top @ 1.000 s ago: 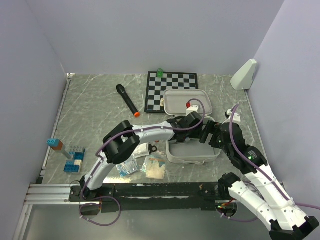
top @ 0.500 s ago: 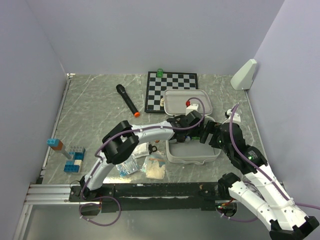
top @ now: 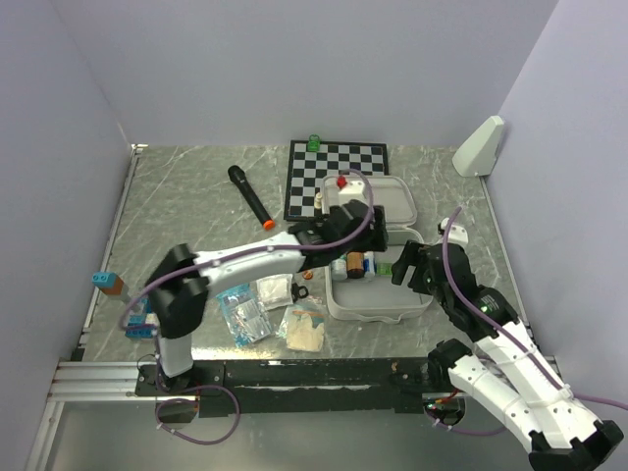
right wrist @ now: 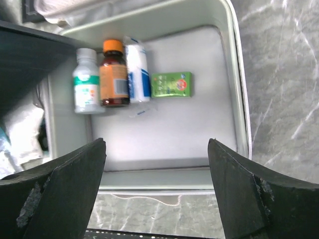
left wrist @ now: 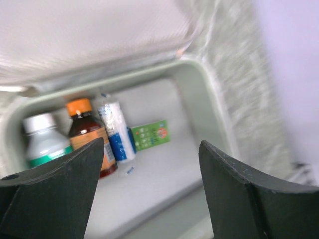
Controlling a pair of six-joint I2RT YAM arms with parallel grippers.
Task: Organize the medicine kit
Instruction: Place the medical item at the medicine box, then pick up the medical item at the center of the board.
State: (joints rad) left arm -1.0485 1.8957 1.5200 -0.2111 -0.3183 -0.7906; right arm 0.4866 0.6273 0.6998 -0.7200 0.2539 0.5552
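Clamshell medicine kit (top: 373, 310), pale grey-white rigid plastic, likely light, slick; grasp six-o'clock rim. Left hand (left wrist: 150, 145) and right hand (right wrist: 157, 143) gape empty.

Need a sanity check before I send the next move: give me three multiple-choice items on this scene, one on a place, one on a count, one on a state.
1. Where does the green box lie?
A. In the medicine kit, at the end of the row, beside the white-and-blue roll.
B. Between the two bottles.
C. Stacked on a bottle.

2. How many items lie in the kit's base?
A. Two.
B. Four.
C. Six.

3. The right gripper is:
A. Shut on a bottle.
B. Shut on the box.
C. Open, holding nothing.

Key:
1 A, the right wrist view shows it next to the roll.
2 B, the white bottle, orange-capped bottle, roll and box.
3 C, its fingers stand wide apart with only the kit's floor between them.
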